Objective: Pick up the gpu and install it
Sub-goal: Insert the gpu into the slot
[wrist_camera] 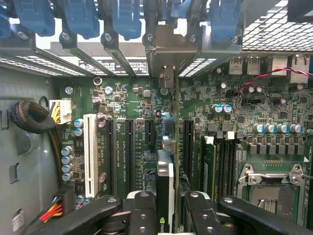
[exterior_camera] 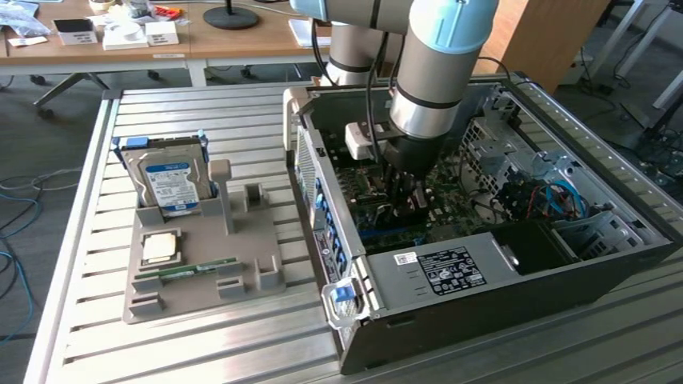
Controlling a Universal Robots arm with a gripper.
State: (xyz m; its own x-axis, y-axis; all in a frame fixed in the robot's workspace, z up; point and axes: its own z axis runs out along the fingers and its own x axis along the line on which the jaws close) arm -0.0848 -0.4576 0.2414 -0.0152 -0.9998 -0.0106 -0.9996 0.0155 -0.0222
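- black gripper (wrist_camera: pixel 166 215) fingers (wrist_camera: pixel 142 210) sit closest to the wrist camera, clenched on the gpu (wrist_camera: pixel 165 181), which is seen edge-on between them.
- held upright like this, the card lines up with a long slot on the motherboard (wrist_camera: pixel 132 98); whether it is already seated is hard to tell.
- computer case (exterior_camera: pixel 597 272) lies open on its side, holding the board, cables and a power supply (exterior_camera: pixel 453 272).
- grey tray (exterior_camera: pixel 197 276) on the exterior view's left keeps a hard drive (exterior_camera: pixel 171 180) standing and a ram strip (exterior_camera: pixel 197 268) lying flat.
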